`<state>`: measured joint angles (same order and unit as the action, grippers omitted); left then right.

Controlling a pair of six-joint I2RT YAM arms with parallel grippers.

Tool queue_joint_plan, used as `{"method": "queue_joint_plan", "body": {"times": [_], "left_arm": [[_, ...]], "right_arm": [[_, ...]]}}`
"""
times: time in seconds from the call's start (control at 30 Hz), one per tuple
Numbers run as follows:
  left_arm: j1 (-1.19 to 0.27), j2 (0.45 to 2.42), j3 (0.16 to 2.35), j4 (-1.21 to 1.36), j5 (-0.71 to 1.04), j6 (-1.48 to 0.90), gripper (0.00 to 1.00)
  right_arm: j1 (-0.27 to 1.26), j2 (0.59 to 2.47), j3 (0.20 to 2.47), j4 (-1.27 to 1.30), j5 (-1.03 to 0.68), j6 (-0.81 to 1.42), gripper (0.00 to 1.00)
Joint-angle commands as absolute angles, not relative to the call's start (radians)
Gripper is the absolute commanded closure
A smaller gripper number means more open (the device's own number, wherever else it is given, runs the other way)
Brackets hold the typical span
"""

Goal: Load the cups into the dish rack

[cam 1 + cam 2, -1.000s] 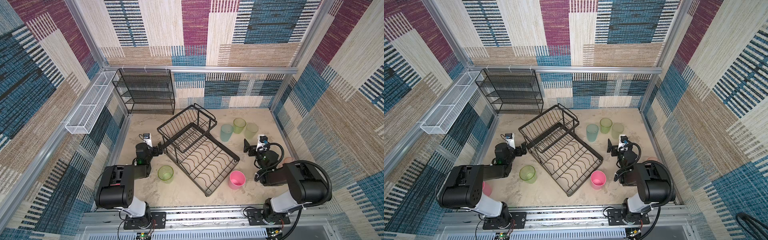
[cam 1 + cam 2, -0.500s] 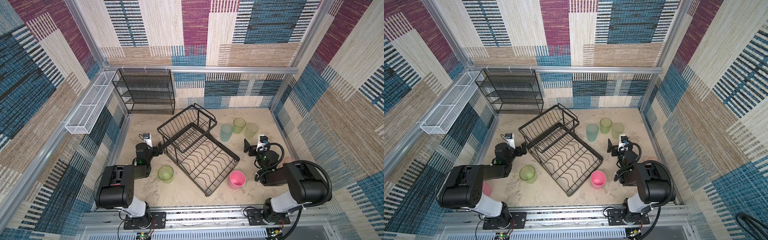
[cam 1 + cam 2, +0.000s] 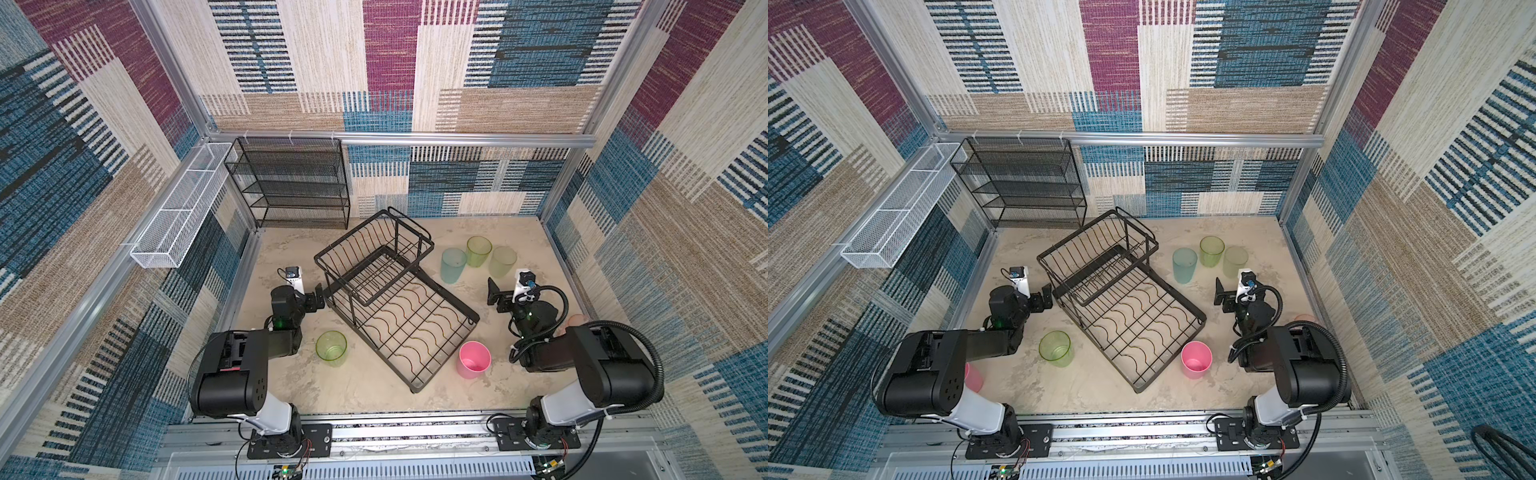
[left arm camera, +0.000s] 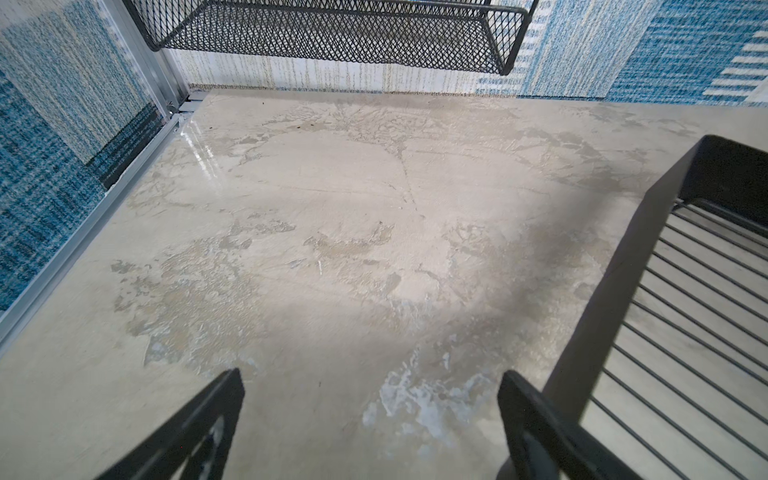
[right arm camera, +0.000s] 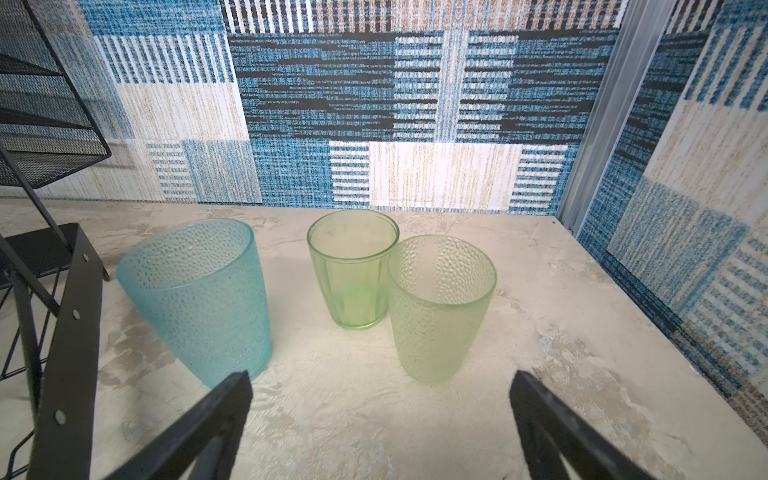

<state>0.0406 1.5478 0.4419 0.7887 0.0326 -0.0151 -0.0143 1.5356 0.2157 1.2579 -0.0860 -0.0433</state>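
On the mottled beige tabletop [image 3: 365, 395], the large black two-tier wire dish rack [image 3: 399, 320] is sitting skewed at centre, carrying no cups.

Right of it, three upright tumblers are standing in a cluster:
- a pale teal dimpled plastic tumbler [image 5: 203, 299]
- a clear yellow-green faceted tumbler [image 5: 353, 270]
- a frosted pale green dimpled tumbler [image 5: 440, 307]

The two green ones are crowding each other; contact cannot be determined. A translucent yellow-green tumbler [image 3: 331, 348] and a solid pink tumbler [image 3: 474, 359] are standing either side of the rack's near end.

The right gripper [image 5: 380, 399] is facing the cluster with jaws spread wide, holding nothing. The left gripper [image 4: 370, 386] is gaping likewise, empty, over bare tabletop beside the rack's corner.

Assessment: the cups are looking light, thin-walled and stiff but slightly yielding, and their taper is inviting slippage. The teal tumbler, standing clear of the others, is offering the best access. Pinching its wall at the rim, or spanning the body just below the rim, is looking soundest.
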Motion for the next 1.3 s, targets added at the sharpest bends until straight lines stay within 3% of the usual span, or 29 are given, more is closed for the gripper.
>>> {"method": "queue_joint_plan", "body": {"times": [0.0, 0.33, 0.47, 0.73, 0.9, 1.27], "left_arm": [[0.035, 1.528, 0.444, 0.775, -0.024, -0.014, 0.02], [0.035, 1.390, 0.530, 0.484, -0.168, -0.081, 0.01], [0.034, 1.317, 0.631, 0.213, -0.312, -0.204, 0.01], [0.035, 1.265, 0.868, -0.255, -0.386, -0.399, 0.07], [0.035, 1.269, 0.967, -0.473, -0.328, -0.440, 0.09], [0.035, 1.150, 0.963, -0.677, 0.053, -0.433, 0.11]], "right_arm": [[-0.015, 1.527, 0.215, 1.266, -0.073, -0.040, 0.00], [-0.012, 1.380, 0.222, 1.122, -0.020, -0.013, 0.00], [-0.011, 1.295, 0.248, 1.012, 0.010, 0.013, 0.00], [-0.010, 1.167, 0.388, 0.761, -0.020, 0.098, 0.00], [-0.006, 1.131, 0.459, 0.642, -0.096, 0.163, 0.00], [0.036, 1.175, 0.612, 0.470, -0.253, 0.197, 0.00]]}}
